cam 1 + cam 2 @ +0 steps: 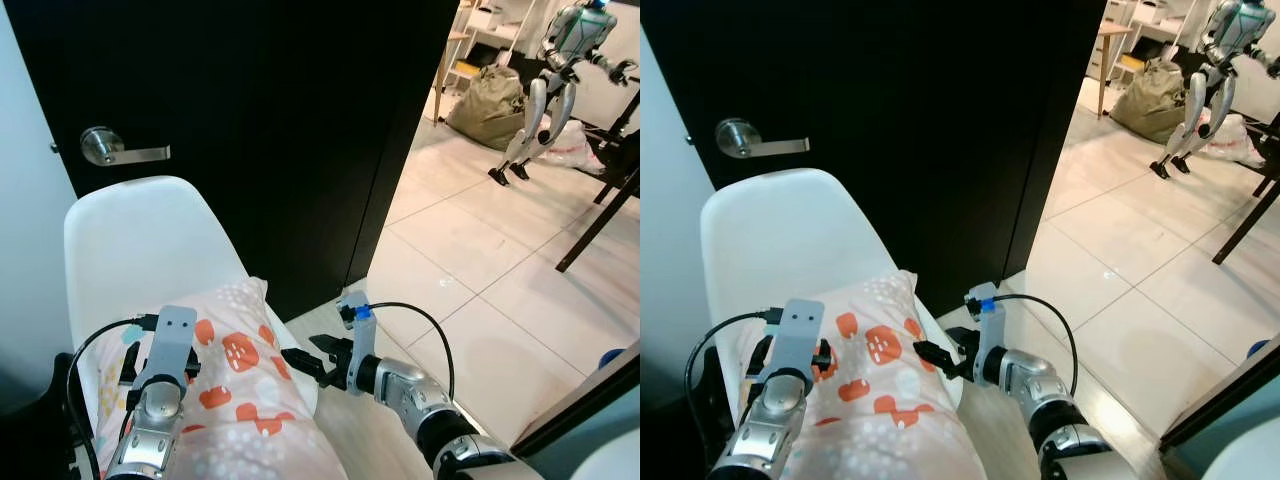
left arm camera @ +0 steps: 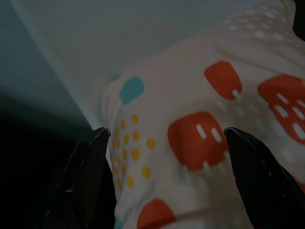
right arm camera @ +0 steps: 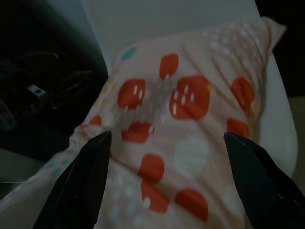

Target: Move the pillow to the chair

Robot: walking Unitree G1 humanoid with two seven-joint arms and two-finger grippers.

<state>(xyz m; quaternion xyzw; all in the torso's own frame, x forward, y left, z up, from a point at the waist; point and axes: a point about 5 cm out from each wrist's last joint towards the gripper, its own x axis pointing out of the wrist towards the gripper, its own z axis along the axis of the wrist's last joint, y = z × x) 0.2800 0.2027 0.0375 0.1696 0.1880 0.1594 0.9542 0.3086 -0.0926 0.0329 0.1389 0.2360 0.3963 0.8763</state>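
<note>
Left eye view | patterned pillow (image 1: 235, 385) lies on white chair (image 1: 140, 240) | my left fingers (image 2: 90, 162) spread, released | my right fingers (image 3: 90, 167) spread beside pillow, released

The pillow (image 1: 235, 385) lies on the chair (image 1: 140, 240), which stands before the door (image 1: 260, 110). The left gripper (image 2: 164, 143) and right gripper (image 1: 300, 362) flank the pillow.

Head stereo pair looks forward and down on the white chair (image 1: 140, 240) and patterned pillow (image 1: 875, 375) (door behind, tiled room to the right), while both wrist cams sit close over that same pillow, sighting between their own fingers.
</note>
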